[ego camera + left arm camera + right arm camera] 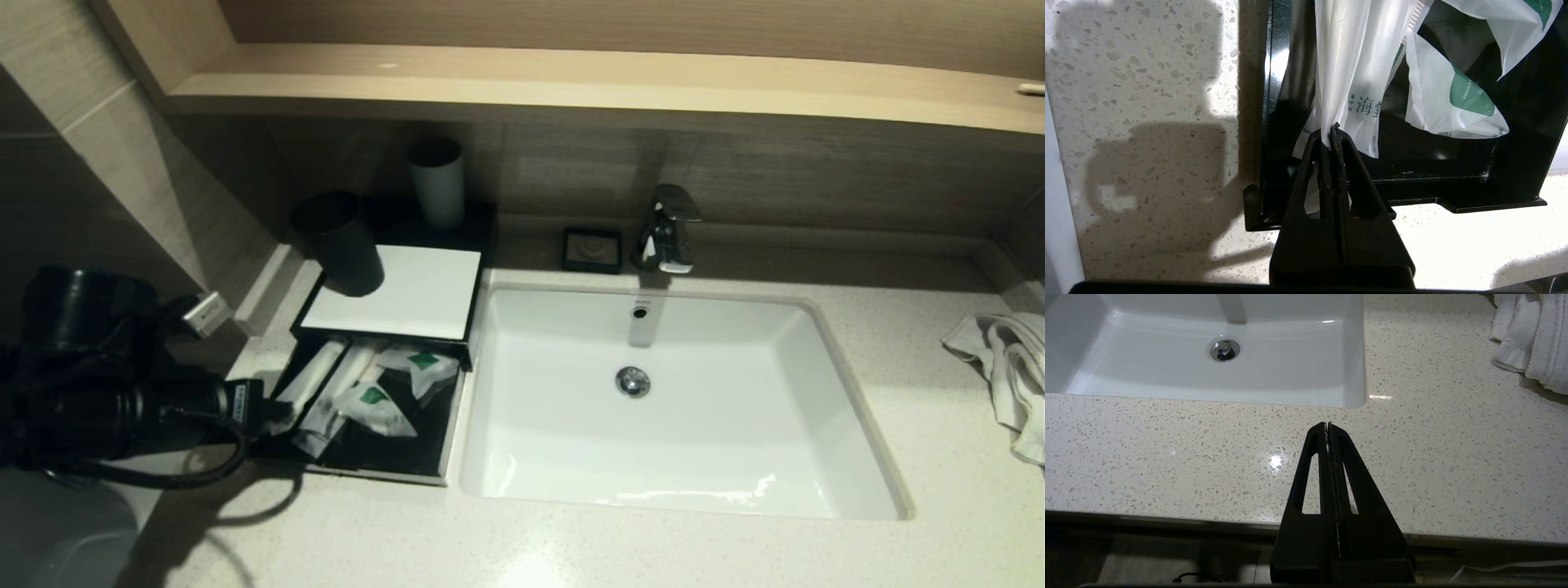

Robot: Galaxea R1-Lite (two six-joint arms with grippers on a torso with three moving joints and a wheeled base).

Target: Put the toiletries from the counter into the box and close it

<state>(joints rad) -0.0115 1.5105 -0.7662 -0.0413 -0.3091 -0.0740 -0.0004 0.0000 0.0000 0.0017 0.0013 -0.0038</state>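
The black box (392, 292) with a white top panel stands left of the sink, its drawer (424, 457) pulled out toward me. Several white sachets with green labels lie in the drawer (371, 404). My left gripper (273, 408) is over the drawer's left edge, shut on the end of a long thin sachet (1347, 69) that reaches into the drawer (1474, 179). Another long thin sachet (1449, 102) lies beside it. My right gripper (1327, 424) is shut and empty above the counter (1208, 457) in front of the sink; the head view does not show it.
A dark cup (339, 242) stands on the box's top panel and a pale cup (437, 182) behind it. The white sink (678, 408), a faucet (669, 229), a small black soap dish (591, 249) and a white towel (1004, 367) at the far right share the counter.
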